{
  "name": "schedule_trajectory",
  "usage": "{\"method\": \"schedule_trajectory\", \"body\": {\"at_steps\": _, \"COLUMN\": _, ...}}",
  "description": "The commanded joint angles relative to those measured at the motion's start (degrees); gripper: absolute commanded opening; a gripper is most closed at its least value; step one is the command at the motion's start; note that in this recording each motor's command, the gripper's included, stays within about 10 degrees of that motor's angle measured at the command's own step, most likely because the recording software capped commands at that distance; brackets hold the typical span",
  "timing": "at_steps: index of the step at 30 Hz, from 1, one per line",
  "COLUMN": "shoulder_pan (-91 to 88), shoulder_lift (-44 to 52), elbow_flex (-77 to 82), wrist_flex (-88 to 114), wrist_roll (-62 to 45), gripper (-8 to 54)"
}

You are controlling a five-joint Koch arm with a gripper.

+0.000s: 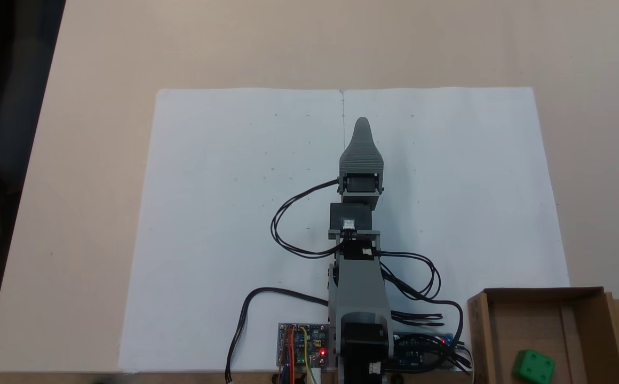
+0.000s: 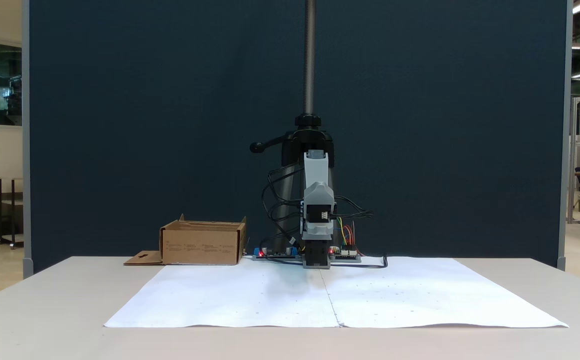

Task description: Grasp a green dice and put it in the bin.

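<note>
So from where I'm sitting, the green dice already lies inside the bin, near right corner of the overhead-ish fixed view. My gripper points away toward the far side over the white paper, with the dice well behind it and off to the right. Only one tip shows, but the jaws stand partly open. Looks to me like the job's done.
</note>
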Motion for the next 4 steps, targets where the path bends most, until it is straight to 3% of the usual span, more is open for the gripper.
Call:
{"method": "schedule_trajectory", "body": {"at_steps": 1, "shoulder_pan": 0.88, "shoulder_lift": 6.94, "elbow_flex": 4.04, "wrist_flex": -10.00, "wrist_roll": -4.31, "gripper": 45.7}}
{"method": "schedule_trajectory", "body": {"at_steps": 4, "shoulder_pan": 0.88, "shoulder_lift": 6.94, "elbow_flex": 4.04, "wrist_flex": -10.00, "wrist_roll": -4.31, "gripper": 45.7}}
